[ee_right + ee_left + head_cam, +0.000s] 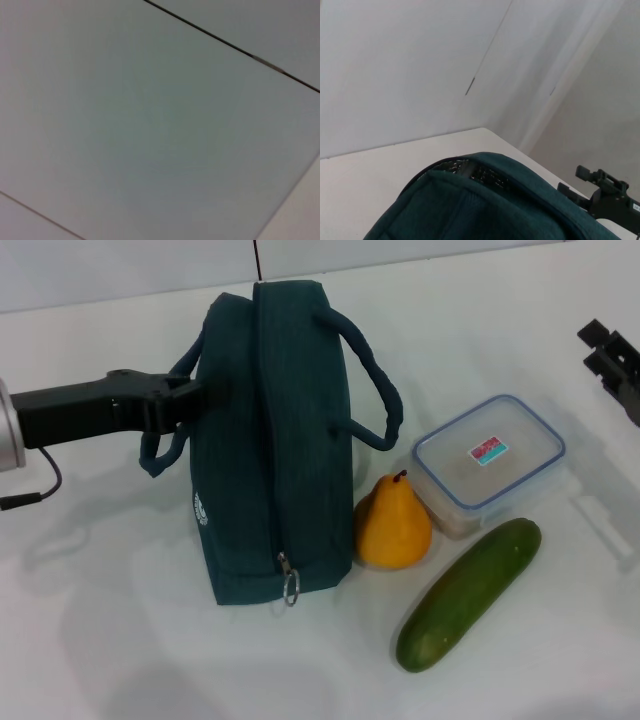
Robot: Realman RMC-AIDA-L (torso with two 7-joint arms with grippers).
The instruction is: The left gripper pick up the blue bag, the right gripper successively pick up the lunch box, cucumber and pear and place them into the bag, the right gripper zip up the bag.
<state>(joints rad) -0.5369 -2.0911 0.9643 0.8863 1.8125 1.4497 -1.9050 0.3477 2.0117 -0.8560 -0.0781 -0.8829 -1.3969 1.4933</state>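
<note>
The blue bag (270, 440) stands upright on the white table, its zip along the top with the silver ring pull (290, 588) at the near end. My left gripper (185, 400) reaches in from the left and meets the bag's left side at its handle (155, 455). The bag's top (495, 200) fills the lower part of the left wrist view. To the bag's right stands the pear (393, 522), with the lunch box (488, 462) behind it and the cucumber (470, 592) lying in front. My right gripper (612, 355) (600, 192) hangs open at the far right, apart from everything.
The white table (120, 640) has bare room in front of and left of the bag. A thin black cable (35, 490) trails from the left wrist. The right wrist view shows only a pale wall panel with a seam (235, 47).
</note>
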